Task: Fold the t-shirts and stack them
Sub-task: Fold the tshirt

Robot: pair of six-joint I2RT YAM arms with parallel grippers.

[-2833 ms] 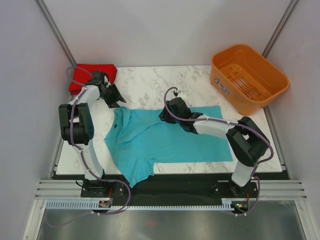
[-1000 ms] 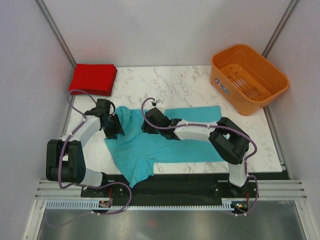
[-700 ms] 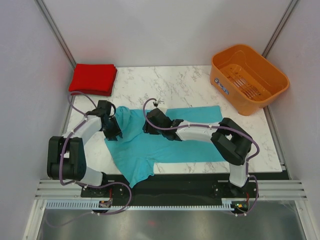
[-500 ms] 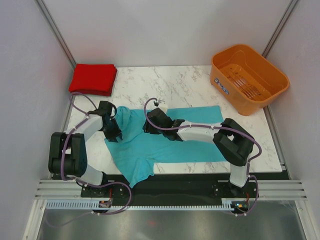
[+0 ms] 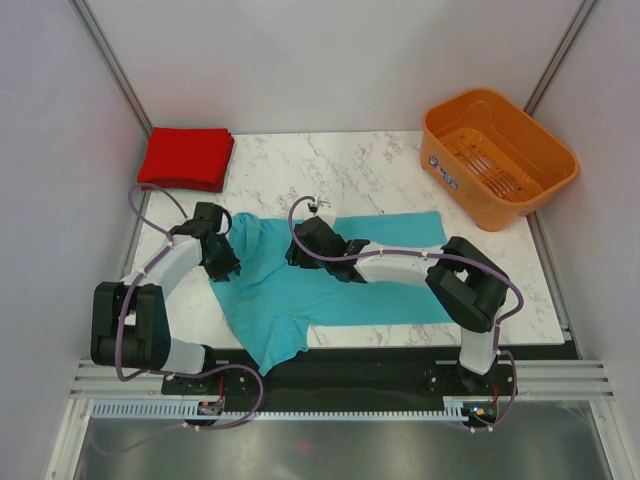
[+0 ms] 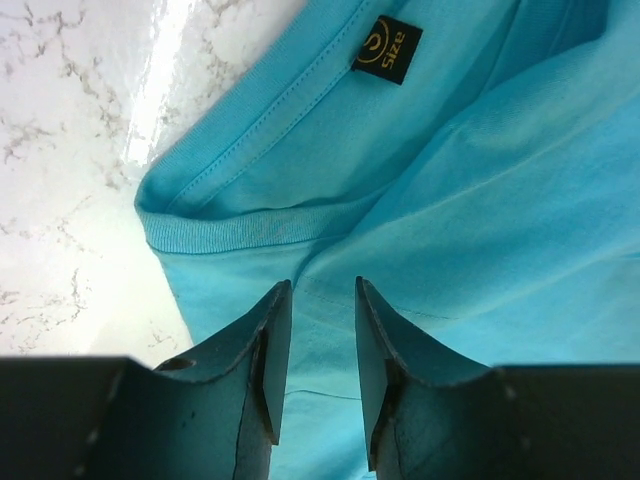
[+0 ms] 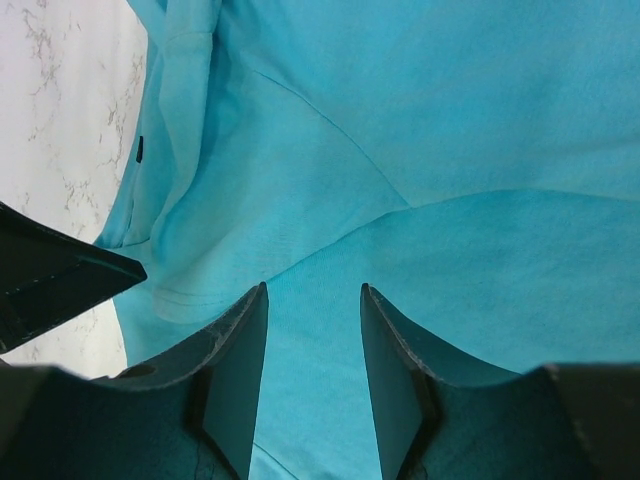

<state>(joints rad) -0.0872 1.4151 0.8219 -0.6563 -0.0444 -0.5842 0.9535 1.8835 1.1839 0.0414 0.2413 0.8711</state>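
The teal-blue t-shirt lies spread across the middle of the table, with its collar to the left and one sleeve hanging over the front edge. Its dark size label shows inside the neckline. My left gripper is open low over the collar edge, with teal cloth showing between its fingers in the left wrist view. My right gripper is open low over the upper chest area just right of the collar, in the right wrist view too. The red t-shirt lies folded at the back left corner.
An orange slotted basket stands at the back right, partly off the marble table. Grey walls enclose the table on three sides. The left gripper's finger shows at the left of the right wrist view.
My left gripper has come from near the red shirt down to the teal shirt's collar. My right gripper has moved left along the shirt. Both are nearly still over the last half second.
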